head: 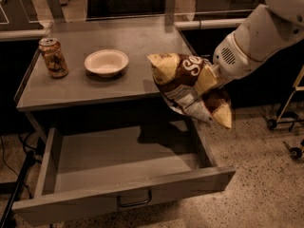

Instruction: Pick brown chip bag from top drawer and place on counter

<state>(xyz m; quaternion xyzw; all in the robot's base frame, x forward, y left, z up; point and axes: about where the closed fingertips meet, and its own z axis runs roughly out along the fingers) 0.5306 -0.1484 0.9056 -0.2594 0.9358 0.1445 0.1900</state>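
Note:
The brown chip bag (183,82) hangs in the air over the right front edge of the counter (95,87), tilted, with pale yellow ends and white lettering. My gripper (209,77) comes in from the right on its white arm and is shut on the bag's right side; the bag hides most of the fingers. The top drawer (123,194) stands pulled out below the counter and nothing shows inside it; its curved handle is on the front panel.
A white bowl (106,62) sits mid-counter and a drink can (53,57) stands at its left. A black pole leans at the drawer's lower left. Wheeled cart legs (285,122) stand on the speckled floor at right.

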